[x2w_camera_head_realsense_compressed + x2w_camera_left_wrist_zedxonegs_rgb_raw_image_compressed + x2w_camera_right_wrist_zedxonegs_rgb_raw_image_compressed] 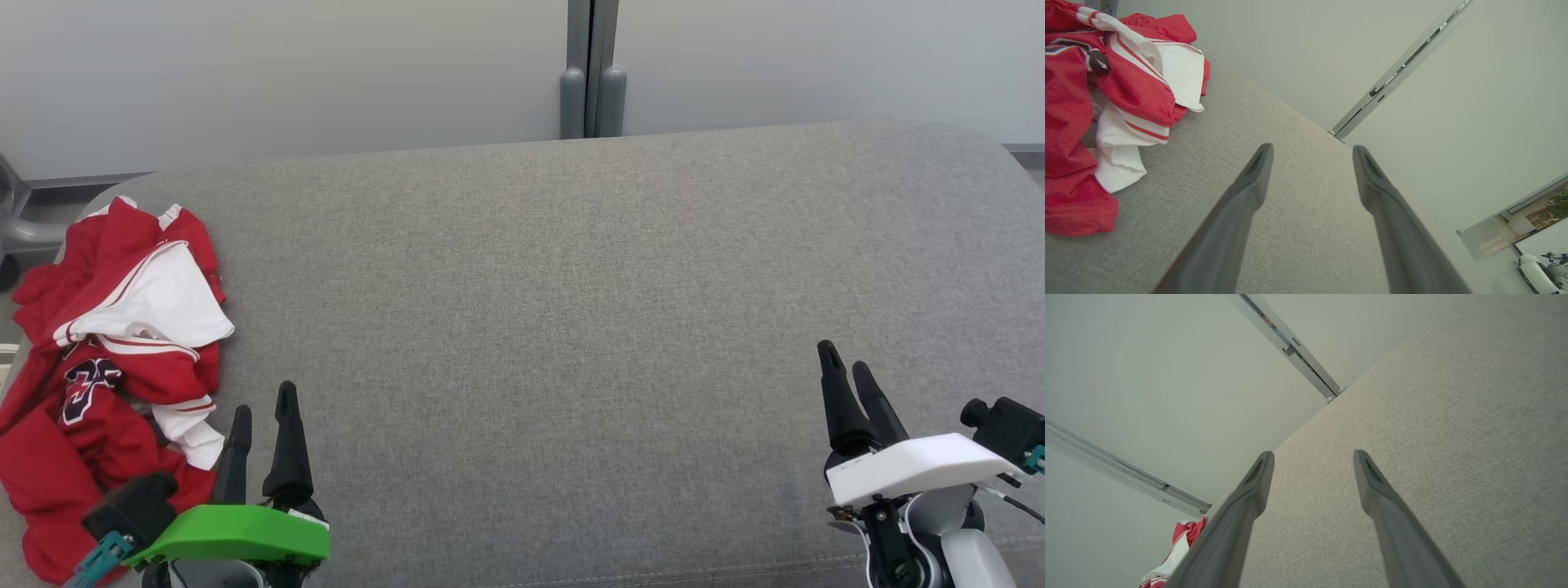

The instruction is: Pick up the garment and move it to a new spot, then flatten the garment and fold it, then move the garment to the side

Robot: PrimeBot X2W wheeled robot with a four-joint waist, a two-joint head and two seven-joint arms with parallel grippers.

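A crumpled red-and-white garment lies in a heap at the far left edge of the grey fabric-covered tabletop, with a white panel on top and a dark number on the red cloth below it. Part of the heap spills over the left rim. Just right of it, at the near edge, the left gripper with its green cover hangs over bare fabric. Its fingers are apart and hold nothing, and they are close beside the garment but not touching it. In the left wrist view the garment sits to the upper left of the gripper. The middle of the tabletop is plain grey fabric, with a pale wall behind. At the near right, well apart from the garment, the right gripper with its white cover is over the tabletop, its fingers also spread and holding nothing.
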